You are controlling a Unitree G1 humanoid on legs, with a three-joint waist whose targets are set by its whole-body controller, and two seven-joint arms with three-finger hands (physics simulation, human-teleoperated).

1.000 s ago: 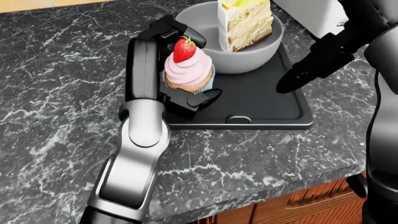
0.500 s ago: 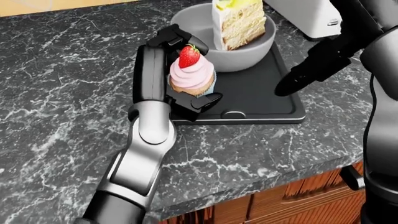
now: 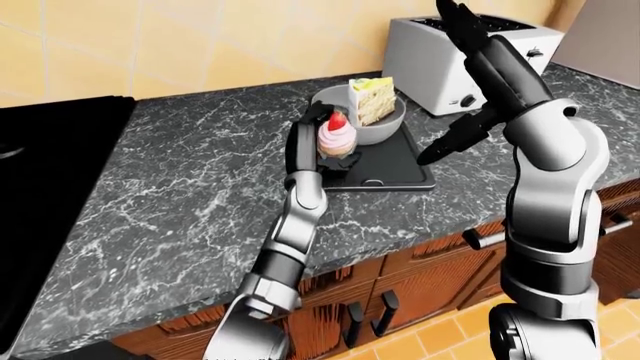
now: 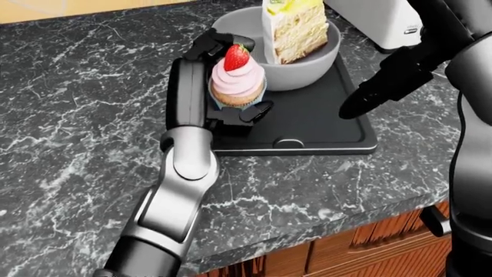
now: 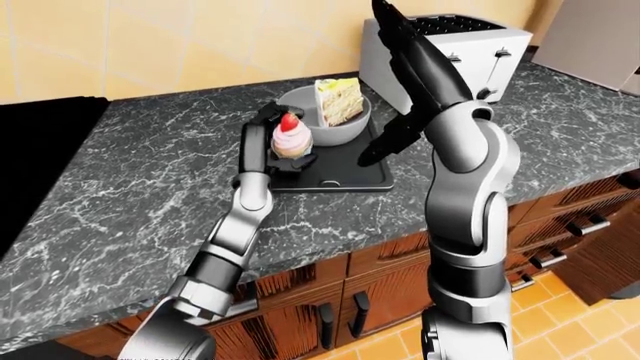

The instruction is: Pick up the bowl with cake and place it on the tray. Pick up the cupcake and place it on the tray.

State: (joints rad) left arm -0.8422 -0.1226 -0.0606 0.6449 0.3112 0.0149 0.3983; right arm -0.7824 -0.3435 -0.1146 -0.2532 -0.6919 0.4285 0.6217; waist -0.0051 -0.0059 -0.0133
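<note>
Left robot hand (image 4: 231, 86) grips the cupcake (image 4: 237, 83) over the tray's (image 4: 323, 124) left edge to set it beside the bowl (image 4: 307, 66); right robot hand (image 4: 385, 81) hovers clear, fingers open.

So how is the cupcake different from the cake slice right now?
The cupcake is pink-frosted with a strawberry on top and held in the left robot hand; the cake slice is layered, yellow-topped, and stands in the grey bowl, untouched. The slice looks taller. Both are over the black tray.

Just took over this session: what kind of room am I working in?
A home kitchen, most likely: dark marble counter, toaster against a tiled wall, wooden cabinets beneath.
</note>
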